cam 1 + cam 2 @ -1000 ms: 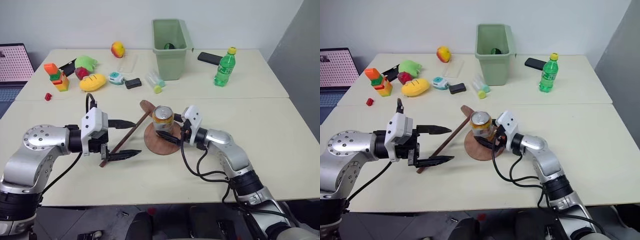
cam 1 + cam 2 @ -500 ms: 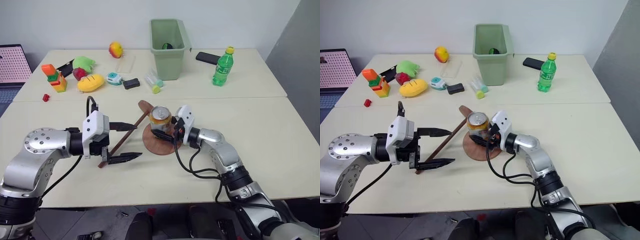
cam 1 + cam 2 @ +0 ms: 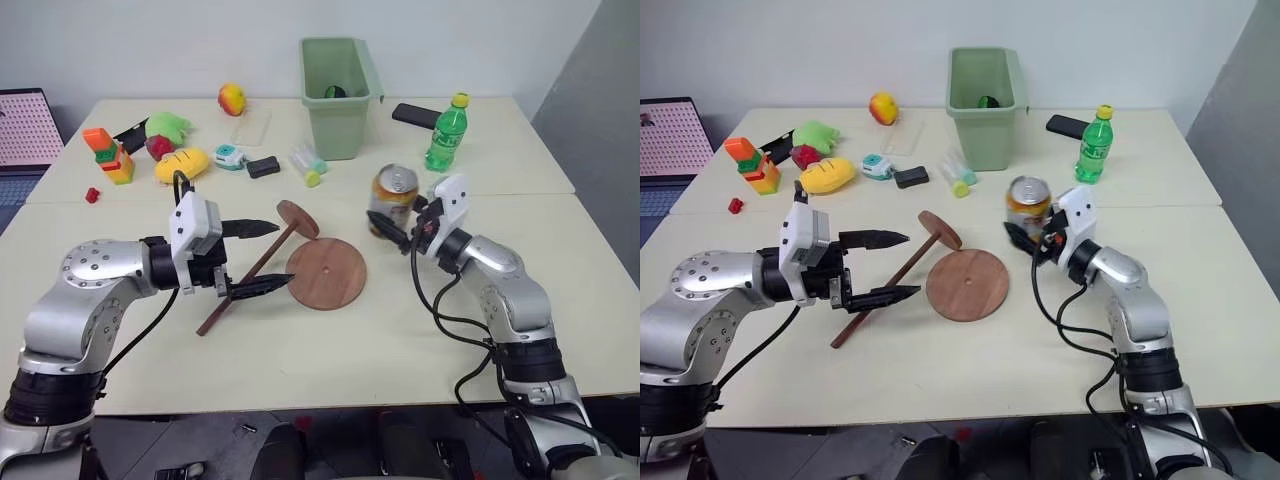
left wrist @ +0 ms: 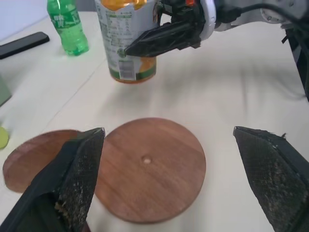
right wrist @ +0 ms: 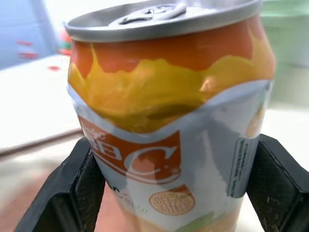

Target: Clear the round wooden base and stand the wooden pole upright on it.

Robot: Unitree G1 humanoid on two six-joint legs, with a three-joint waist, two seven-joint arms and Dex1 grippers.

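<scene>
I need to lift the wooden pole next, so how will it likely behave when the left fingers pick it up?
The wooden pole looks like a thin, stiff rod, so it should not flex. The disc fixed to its far end probably makes it end-heavy and apt to pivot in the left gripper. Lying tilted on that disc's edge, it may roll or swing if nudged.

The table [image 3: 300,350] carries the round wooden base [image 3: 326,273], pole [image 3: 245,283], perhaps toys [image 3: 185,164].

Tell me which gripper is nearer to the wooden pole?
Left. The left gripper has its open jaws above the wooden pole. The right gripper holds the can beyond the round wooden base.
</scene>
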